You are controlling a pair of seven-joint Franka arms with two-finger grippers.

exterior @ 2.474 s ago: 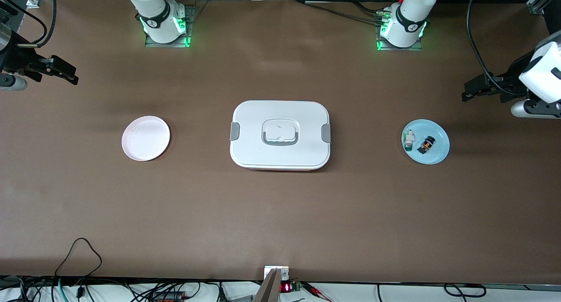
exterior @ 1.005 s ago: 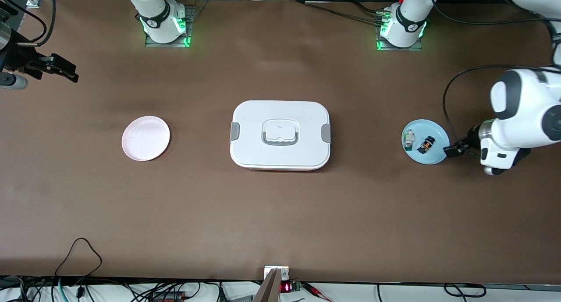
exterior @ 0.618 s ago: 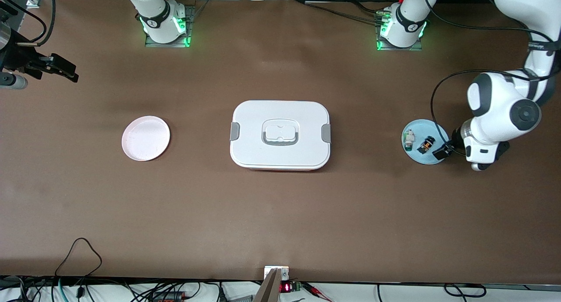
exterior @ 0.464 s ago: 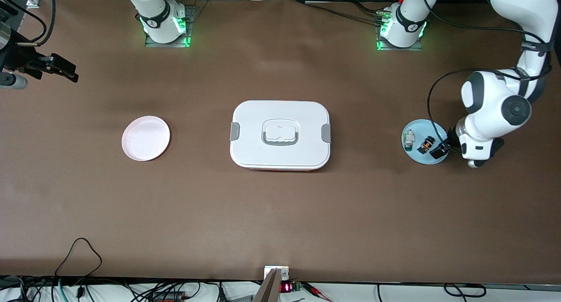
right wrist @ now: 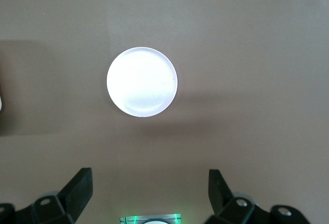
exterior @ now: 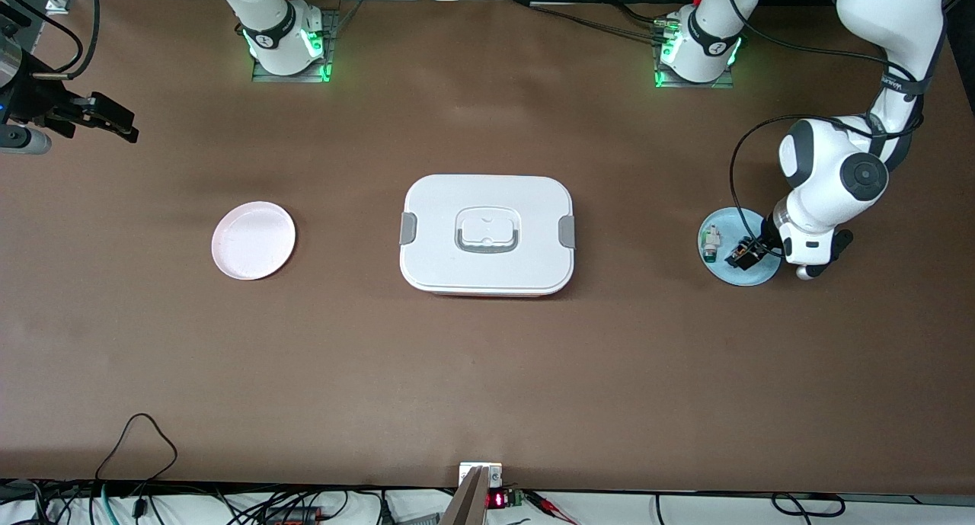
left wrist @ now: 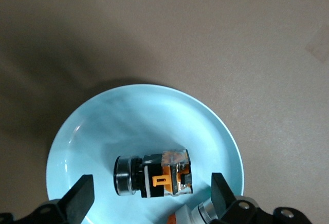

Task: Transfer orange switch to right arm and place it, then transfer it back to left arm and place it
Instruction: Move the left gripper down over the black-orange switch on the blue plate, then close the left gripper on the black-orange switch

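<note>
The orange switch (left wrist: 154,175) (exterior: 737,257), black with a silver cap and an orange tab, lies on its side on a blue plate (left wrist: 149,116) (exterior: 722,270) toward the left arm's end of the table. My left gripper (left wrist: 150,199) (exterior: 749,249) is low over that plate and open. One of its fingers (left wrist: 79,198) stands on each side of the switch, with a gap showing. My right gripper (right wrist: 149,190) (exterior: 126,129) waits open and empty in the air at the right arm's end. The white box (exterior: 487,232) sits mid-table between the plates.
A pink plate (exterior: 254,240) (right wrist: 142,81) lies bare toward the right arm's end. A small white-and-green component (exterior: 711,241) shares the blue plate, on the box's side of the switch. Cables run along the table's edges.
The left arm has swung in from the table's end and come down over the blue plate, its open fingers now either side of the switch. The right arm has not moved.
</note>
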